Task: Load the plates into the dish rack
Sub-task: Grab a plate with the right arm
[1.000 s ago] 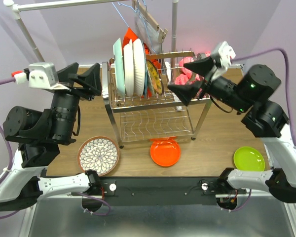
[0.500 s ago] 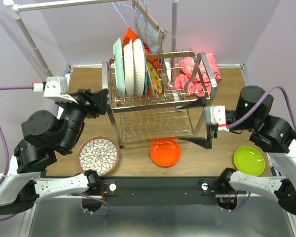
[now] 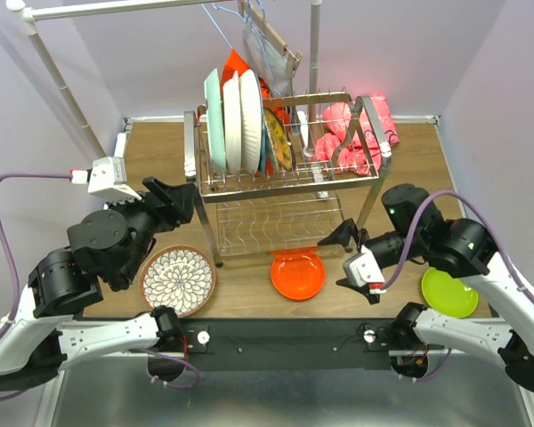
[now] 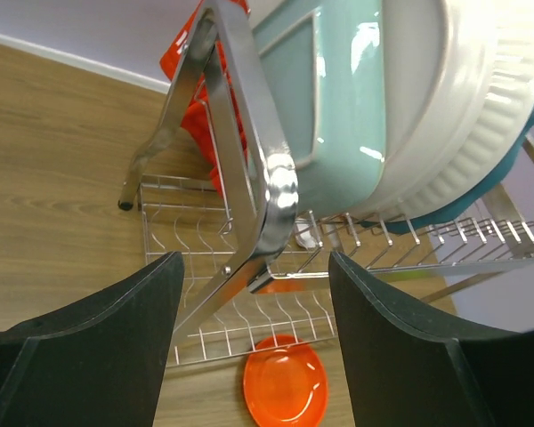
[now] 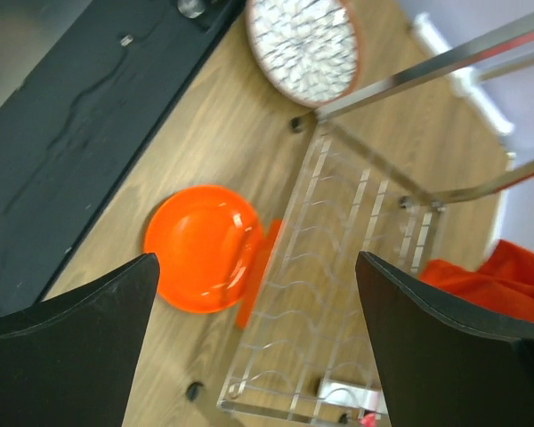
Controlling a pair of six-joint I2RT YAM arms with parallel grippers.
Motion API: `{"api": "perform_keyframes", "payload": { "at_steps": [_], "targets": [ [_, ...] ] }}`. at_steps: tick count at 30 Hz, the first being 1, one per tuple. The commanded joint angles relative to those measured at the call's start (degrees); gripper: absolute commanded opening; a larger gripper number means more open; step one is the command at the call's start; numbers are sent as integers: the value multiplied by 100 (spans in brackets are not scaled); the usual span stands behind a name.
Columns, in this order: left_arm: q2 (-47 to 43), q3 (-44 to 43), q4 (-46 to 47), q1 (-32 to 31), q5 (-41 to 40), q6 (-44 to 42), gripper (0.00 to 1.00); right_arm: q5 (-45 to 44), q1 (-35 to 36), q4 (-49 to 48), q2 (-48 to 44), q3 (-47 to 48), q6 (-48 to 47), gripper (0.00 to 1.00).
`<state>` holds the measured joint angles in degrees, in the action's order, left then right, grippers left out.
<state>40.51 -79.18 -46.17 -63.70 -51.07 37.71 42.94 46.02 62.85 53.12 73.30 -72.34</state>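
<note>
Wood tabletop (image 3: pixel 156 147), purple walls (image 3: pixel 409 53). Orange plate (image 3: pixel 298 274) flat near front edge, before dish rack (image 3: pixel 276 181). Right fingers (image 5: pixel 71 342) apart, empty, near it; left fingers (image 4: pixel 80 351) likewise. Rim probably flush: wedge one finger under first

"What stands on the wooden table (image 3: pixel 147 147)?"

"The dish rack (image 3: pixel 276 173), on its four legs, around the middle."

"And lying flat on the wood?"

"Three plates along the near side: a floral plate (image 3: pixel 178 280) at left, an orange plate (image 3: pixel 298 274) just before the rack, and a lime green plate (image 3: pixel 449 294) at right. A pink cloth (image 3: pixel 338 142) is at the rack's right end."
</note>
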Motion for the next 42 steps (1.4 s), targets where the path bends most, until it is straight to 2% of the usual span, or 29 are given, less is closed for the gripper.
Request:
{"api": "perform_keyframes", "payload": {
  "at_steps": [1, 9, 17, 19, 23, 27, 32, 33, 35, 36, 37, 38, 42],
  "targets": [
    [-157, 253, -471, 25, -342, 754, 75, -268, -32, 115, -118, -640, -606, 99],
    [-105, 517, -507, 25, -535, 799, 75, -769, 3, -396, 154, -1721, -589, 99],
    [159, 562, -472, 42, -843, 571, 76, -1533, 565, -1274, 541, -2381, -281, 97],
    [194, 465, -340, 60, -975, 203, 76, -1814, 706, -1520, 655, -2557, -150, 96],
    [396, -393, 81, 156, -1203, -781, 76, -2009, 1005, -1767, 822, -2794, 26, 95],
    [642, -1063, 818, 156, -1081, -1783, 76, -2061, 1111, -1908, 866, -2952, 123, 95],
    [1037, -1267, 1479, 244, -1160, -2872, 78, -2158, 1181, -2215, 893, -3295, 132, 95],
    [1168, -1389, 1514, 383, -977, -2953, 79, -2202, 1181, -2250, 928, -3348, 106, 94],
    [1756, -1670, 1288, 1434, -390, -2946, 79, -2263, 1190, -2426, 980, -3453, 97, 92],
    [1958, -1941, 982, 1848, 275, -2815, 78, -2316, 1190, -2461, 1015, -3480, 88, 91],
    [2265, -2065, 866, 2183, 464, -2726, 78, -2325, 1190, -2523, 1077, -3489, 97, 90],
    [2329, -2128, 830, 2665, 588, -2708, 77, -2334, 1207, -2549, 1095, -3506, 88, 89],
    [2084, -1787, 1618, 3450, 1088, -2612, 77, -2483, 1243, -2900, 1148, -3717, 141, 86]
  ]
}}
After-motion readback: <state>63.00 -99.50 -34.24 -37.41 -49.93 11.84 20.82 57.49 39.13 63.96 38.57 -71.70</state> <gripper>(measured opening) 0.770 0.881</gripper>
